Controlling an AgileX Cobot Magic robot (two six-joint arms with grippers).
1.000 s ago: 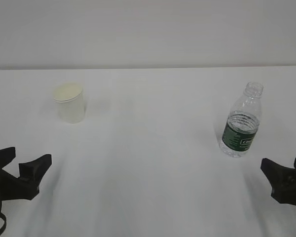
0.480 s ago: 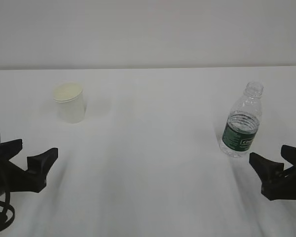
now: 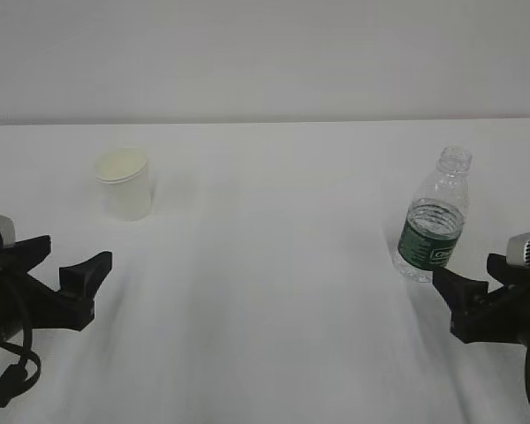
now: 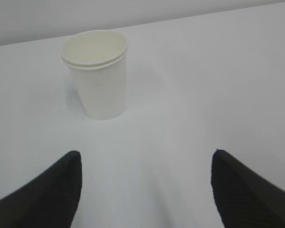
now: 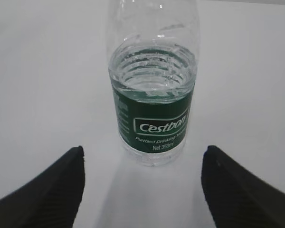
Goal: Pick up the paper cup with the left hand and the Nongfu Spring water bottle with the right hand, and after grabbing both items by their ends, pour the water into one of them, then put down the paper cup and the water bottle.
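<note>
Both hands spread wide, empty, approaching.
Left hand (image 3: pixel 69 265): centre on the paper cup (image 3: pixel 124 184) at 1 o'clock. Right hand (image 3: pixel 473 278): straddle the Cestbon water bottle (image 3: pixel 434 217) squarely at 11 o'clock.

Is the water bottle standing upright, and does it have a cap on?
Upright and uncapped. The water bottle stands on its base on the table, neck up; its mouth shows an open ring with no cap, and nothing grips it.
</note>
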